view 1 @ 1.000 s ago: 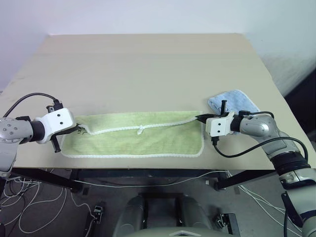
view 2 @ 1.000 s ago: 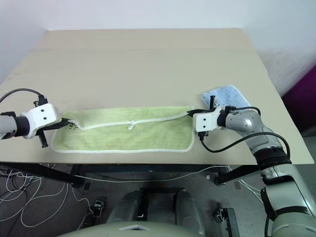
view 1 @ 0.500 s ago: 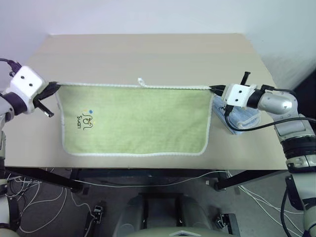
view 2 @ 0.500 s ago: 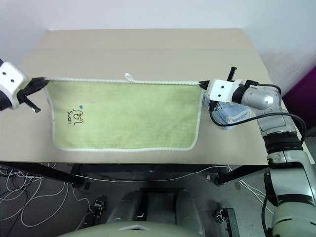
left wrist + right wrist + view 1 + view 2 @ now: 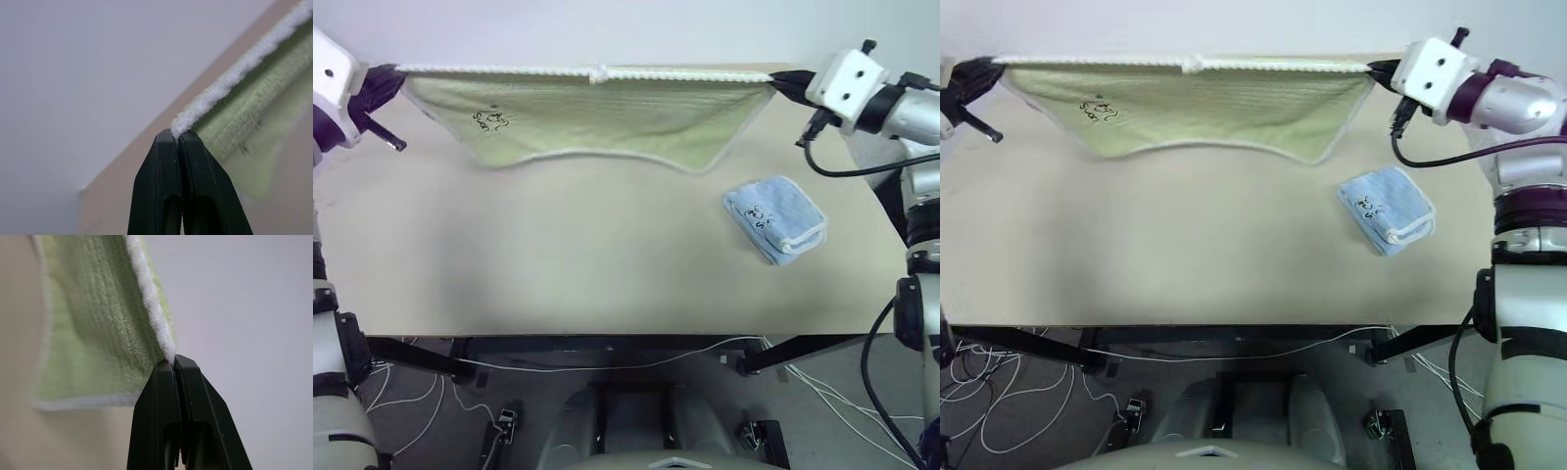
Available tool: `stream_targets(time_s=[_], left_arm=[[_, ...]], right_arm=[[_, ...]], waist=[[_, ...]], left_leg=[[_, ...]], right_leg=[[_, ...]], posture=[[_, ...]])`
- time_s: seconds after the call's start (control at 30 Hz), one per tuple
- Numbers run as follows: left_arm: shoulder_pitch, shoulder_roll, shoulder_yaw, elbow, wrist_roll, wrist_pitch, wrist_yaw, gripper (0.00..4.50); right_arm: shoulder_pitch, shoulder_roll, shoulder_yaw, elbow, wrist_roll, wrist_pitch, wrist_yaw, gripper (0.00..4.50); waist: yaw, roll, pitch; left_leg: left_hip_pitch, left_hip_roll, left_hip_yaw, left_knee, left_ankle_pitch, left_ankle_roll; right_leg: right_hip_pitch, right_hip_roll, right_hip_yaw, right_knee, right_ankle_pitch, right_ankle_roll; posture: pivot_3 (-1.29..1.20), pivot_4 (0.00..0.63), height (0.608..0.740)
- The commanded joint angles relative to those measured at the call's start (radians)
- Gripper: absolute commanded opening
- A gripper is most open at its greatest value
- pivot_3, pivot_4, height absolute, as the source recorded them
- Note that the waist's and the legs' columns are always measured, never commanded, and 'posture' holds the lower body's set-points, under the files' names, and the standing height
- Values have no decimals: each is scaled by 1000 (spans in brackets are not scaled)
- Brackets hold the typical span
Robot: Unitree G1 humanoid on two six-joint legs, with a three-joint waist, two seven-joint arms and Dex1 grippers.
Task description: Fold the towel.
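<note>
Over on the left, the left gripper (image 5: 177, 139) is raised at the table's far left corner, fingers pinched tight on one top corner of the towel (image 5: 597, 113). The yellow-green cloth is stretched taut between both claws, its white top edge level, with the rest hanging above the far part of the table (image 5: 558, 255). On the right, the right gripper (image 5: 173, 363) is clamped on the other top corner. Below it a folded blue cloth (image 5: 775, 219) lies near the table's right edge; the near tabletop is bare.
</note>
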Motion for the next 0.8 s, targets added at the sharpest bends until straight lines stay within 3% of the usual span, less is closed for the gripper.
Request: stream_targets(time_s=[0.03, 0.23, 0.4, 0.63, 0.8], left_arm=[[175, 86, 134, -111, -96, 54, -106, 0], [616, 106, 270, -351, -209, 178, -297, 0], [904, 96, 349, -486, -241, 266, -384, 0], [1074, 53, 394, -558, -264, 331, -408, 0], [1020, 49, 350, -550, -260, 335, -369, 0]], right_arm=[[141, -80, -96, -215, 162, 184, 118, 23], [593, -180, -162, -649, 359, 508, 251, 23], [877, -251, -232, -868, 466, 695, 318, 23], [1009, -284, -286, -943, 515, 796, 373, 23], [925, -241, -240, -908, 486, 776, 346, 23]], waist=[[-6, 0, 0], [-6, 0, 0], [-5, 1, 0], [7, 1, 0], [15, 1, 0]], left_leg=[[0, 0, 0, 0, 0, 0], [0, 1, 0, 1, 0, 1], [2, 1, 0, 1, -1, 1], [3, 2, -1, 0, -1, 1], [4, 2, -1, 0, -1, 1]], right_leg=[[0, -1, 0, 0, 0, 0], [1, -2, 0, 0, 0, 0], [3, -3, 0, -3, 0, 0], [6, -3, 0, -6, 0, -1], [6, -4, 0, -7, 0, -1]], posture=[[0, 150, 740], [0, 150, 740], [0, 150, 740], [0, 150, 740], [0, 150, 740]])
